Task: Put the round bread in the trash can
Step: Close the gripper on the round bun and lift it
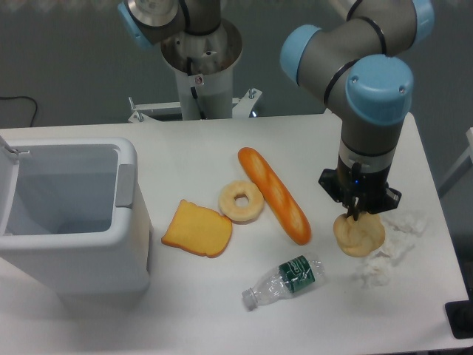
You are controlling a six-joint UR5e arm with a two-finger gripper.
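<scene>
The round bread (359, 234) hangs over the right side of the bench (185, 159), and the end effector (358, 213) is directly above it, fingers pointing straight down into the bun's top. The fingertips look to be at or in the upper edge of the bread, closed in narrow, and they hold it up off the bench. The bun is lumpy and nearly round, so it has no long axis to speak of; the approach from above suits it from any side.

Just right of the bread lies crumpled white paper (392, 248), on the bench well below it. To the left, near but apart, the long baguette (274, 194) lies slanting from upper left to lower right. Beyond that lie the ring-shaped bread (241, 200), then a slice of toast (198, 228). A plastic bottle (284, 279) lies on its side toward the front edge, below and left of the bun.

The trash can (70, 214) stands well apart at the far left, its mouth open upward. The move that counts is therefore a long carry leftward across the bench. In my judgement, the baguette, ring bread and toast lie under that path, so the bun needs to be kept well clear and must also rise over the bin's near wall.
</scene>
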